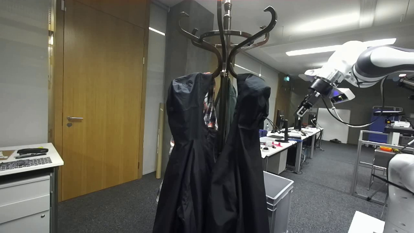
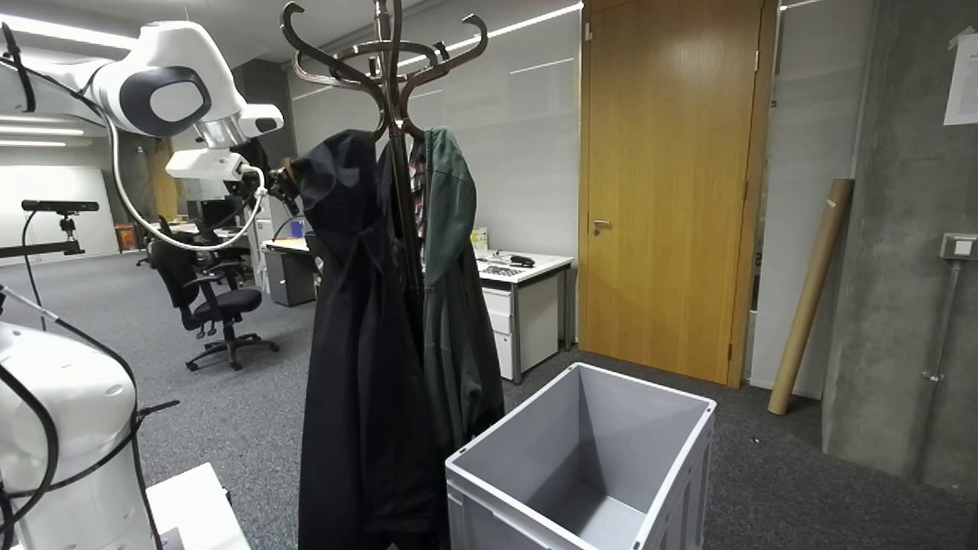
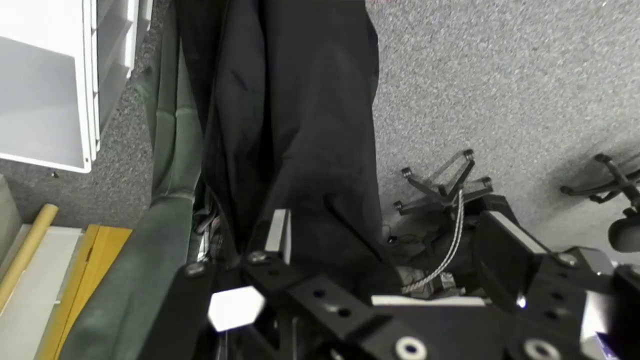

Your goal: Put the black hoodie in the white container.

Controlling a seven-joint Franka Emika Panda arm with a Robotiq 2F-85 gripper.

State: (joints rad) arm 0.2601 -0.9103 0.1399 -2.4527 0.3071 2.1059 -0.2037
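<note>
My claw (image 3: 387, 232) is spread wide. Black hoodie (image 2: 355, 305) hangs on the coat rack (image 2: 392, 99); in an exterior view its top is right beside my claw, contact unclear. In the wrist view it hangs ahead, showing across part of the gap. White container (image 2: 646, 405) stands near the rack.

A rack (image 1: 225, 60) is standing in front of me; a green coat (image 2: 451, 229) is hanging from it, plaid cloth (image 1: 212, 115) is showing in part. A door (image 1: 103, 103) is standing closed, a tube (image 2: 811, 298) leaning to its right, a desk (image 1: 54, 157) sitting to its left. A chair (image 2: 226, 304) is resting on the carpet (image 2: 252, 409).
</note>
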